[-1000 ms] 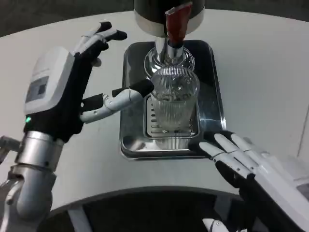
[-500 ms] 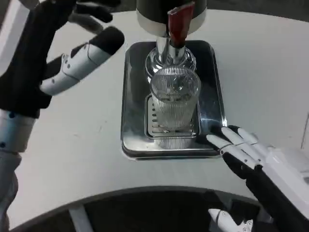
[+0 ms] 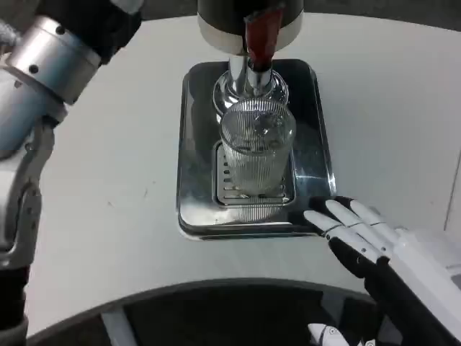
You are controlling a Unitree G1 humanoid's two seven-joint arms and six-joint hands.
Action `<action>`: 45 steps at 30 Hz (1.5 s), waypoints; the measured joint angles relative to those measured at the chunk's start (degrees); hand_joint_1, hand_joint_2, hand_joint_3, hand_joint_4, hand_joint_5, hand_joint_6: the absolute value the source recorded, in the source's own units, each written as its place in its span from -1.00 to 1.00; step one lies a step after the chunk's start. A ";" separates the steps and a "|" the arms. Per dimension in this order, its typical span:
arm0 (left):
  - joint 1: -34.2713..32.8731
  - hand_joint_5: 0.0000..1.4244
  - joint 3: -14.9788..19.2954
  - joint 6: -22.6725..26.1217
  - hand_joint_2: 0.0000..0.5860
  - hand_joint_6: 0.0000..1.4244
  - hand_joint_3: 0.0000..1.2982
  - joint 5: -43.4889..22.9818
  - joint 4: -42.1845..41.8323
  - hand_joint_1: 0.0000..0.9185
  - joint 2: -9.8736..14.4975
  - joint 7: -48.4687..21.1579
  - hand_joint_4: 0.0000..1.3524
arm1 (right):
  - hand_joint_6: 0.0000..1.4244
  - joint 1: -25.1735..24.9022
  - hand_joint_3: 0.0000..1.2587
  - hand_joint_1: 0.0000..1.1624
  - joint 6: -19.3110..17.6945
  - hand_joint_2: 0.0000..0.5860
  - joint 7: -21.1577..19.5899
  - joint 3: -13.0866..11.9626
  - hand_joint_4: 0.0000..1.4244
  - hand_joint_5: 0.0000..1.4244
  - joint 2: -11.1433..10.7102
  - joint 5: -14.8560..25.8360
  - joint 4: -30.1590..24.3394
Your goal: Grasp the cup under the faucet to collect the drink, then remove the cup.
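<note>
1. Right robot hand (image 3: 364,234) sits at the lower right of the frame, white back up, fingers spread and straight, holding nothing.
2. Its fingertips (image 3: 317,216) reach the lower right corner of the tray (image 3: 194,209); whether they touch the rim I cannot tell.
3. Left forearm (image 3: 43,61) crosses the upper left of the frame, a silver cuff below a black sleeve. The left robot hand runs past the top edge, so I cannot tell if it is open or closed.
4. Cup (image 3: 256,148), clear and ribbed, stands upright on the slotted grate (image 3: 229,189) in the middle of the tray, directly under the faucet (image 3: 258,72).
5. No robot hand touches the cup; the right one is near it, to its lower right.
6. Faucet has a chrome spout with a dark red lever (image 3: 261,32) above it, hanging from the dispenser (image 3: 216,21) at the top centre.
7. Tray is dark, shiny metal with rounded corners, lying flat on the white table (image 3: 108,216).
8. Table edge curves across the bottom of the frame, with dark floor below it.
</note>
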 measured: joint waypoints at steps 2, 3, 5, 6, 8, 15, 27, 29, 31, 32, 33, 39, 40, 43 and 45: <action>-3.05 -0.54 -0.60 2.51 -0.65 -0.47 -0.58 -1.48 2.65 -1.00 -0.30 -2.22 -0.67 | -0.87 0.08 -0.77 -0.29 -0.28 0.65 -0.20 0.09 -0.92 -0.96 0.01 0.00 0.00; -4.11 -0.55 -0.88 3.54 -0.65 -0.47 -0.58 -1.75 3.65 -1.00 -0.47 -3.09 -0.67 | -0.87 0.10 -0.77 -0.29 -0.48 0.65 -0.30 0.11 -0.92 -0.96 0.04 0.00 0.00; -5.23 -0.55 -1.15 4.85 -0.65 -0.48 -0.59 -2.36 4.92 -1.00 -0.70 -4.18 -0.67 | -0.87 0.11 -0.77 -0.29 -0.59 0.65 -0.34 0.13 -0.92 -0.96 0.11 0.00 0.00; -6.03 -0.55 -1.35 6.05 -0.65 -0.48 -0.61 -3.11 6.01 -1.00 -0.86 -5.18 -0.69 | -0.87 0.13 -0.77 -0.29 -0.63 0.65 -0.39 0.12 -0.92 -0.96 0.17 0.00 0.00; -6.61 -0.55 -1.73 7.53 -0.65 -0.48 -0.61 -3.39 7.33 -1.00 -0.96 -6.48 -0.70 | -0.87 0.16 -0.77 -0.29 -0.91 0.65 -0.43 0.10 -0.92 -0.96 0.24 0.00 0.00; -6.65 -0.57 -2.28 11.00 -0.66 -0.49 -0.65 -3.62 11.29 -1.00 -1.72 -10.41 -0.71 | -0.87 0.68 -0.77 -0.29 -1.17 0.65 -0.63 -0.32 -0.92 -0.96 0.32 0.01 0.00; -6.37 -0.60 -3.77 12.92 -0.66 -0.51 -0.68 -3.36 16.81 -1.00 -2.22 -15.87 -0.73 | -0.87 0.62 -0.77 -0.29 -2.45 0.65 -0.74 -0.44 -0.92 -0.96 0.77 0.84 0.00; -6.37 -0.60 -4.03 12.73 -0.66 -0.51 -0.68 -3.03 17.36 -1.00 -2.15 -16.46 -0.74 | -0.87 0.58 -0.77 -0.29 -2.45 0.65 -0.74 -0.45 -0.92 -0.96 0.84 0.85 0.00; -6.37 -0.62 -4.21 11.70 -0.66 -0.53 -0.68 -2.61 17.70 -1.00 -2.03 -16.86 -0.76 | -0.87 0.58 -0.77 -0.29 -2.45 0.65 -0.74 -0.46 -0.92 -0.96 0.90 0.88 0.00; -6.37 -0.62 -4.26 11.37 -0.66 -0.54 -0.68 -2.34 17.75 -1.00 -2.00 -16.98 -0.76 | -0.87 0.58 -0.77 -0.29 -2.45 0.65 -0.74 -0.47 -0.92 -0.96 0.93 0.88 0.00; -6.37 -0.64 -4.35 11.04 -0.68 -0.55 -0.68 -1.96 17.78 -1.00 -1.96 -17.14 -0.77 | -0.87 0.59 -0.77 -0.29 -2.45 0.65 -0.74 -0.48 -0.92 -0.96 0.96 0.89 0.00; -6.37 -0.66 -5.88 7.63 -0.66 -0.61 -0.68 1.11 17.97 -1.00 -0.87 -17.79 -0.78 | -0.87 0.73 -0.77 -0.29 -2.45 0.65 -0.74 -0.59 -0.92 -0.96 1.11 0.95 0.00; -6.37 -0.66 -5.95 7.37 -0.66 -0.61 -0.68 1.20 18.03 -1.00 -0.79 -17.85 -0.78 | -0.87 0.74 -0.77 -0.29 -2.45 0.65 -0.74 -0.61 -0.92 -0.96 1.13 0.95 0.00; -6.37 -0.66 -6.30 5.89 -0.66 -0.61 -0.68 1.90 18.49 -1.00 -0.44 -18.07 -0.79 | -0.87 0.77 -0.77 -0.29 -2.45 0.65 -0.74 -0.62 -0.92 -0.96 1.20 0.97 0.00; -6.35 -0.68 -6.52 5.03 -0.68 -0.63 -0.68 3.02 18.87 -1.00 -0.33 -18.15 -0.79 | -0.87 0.78 -0.77 -0.29 -2.45 0.65 -0.74 -0.60 -0.92 -0.96 1.25 0.97 0.00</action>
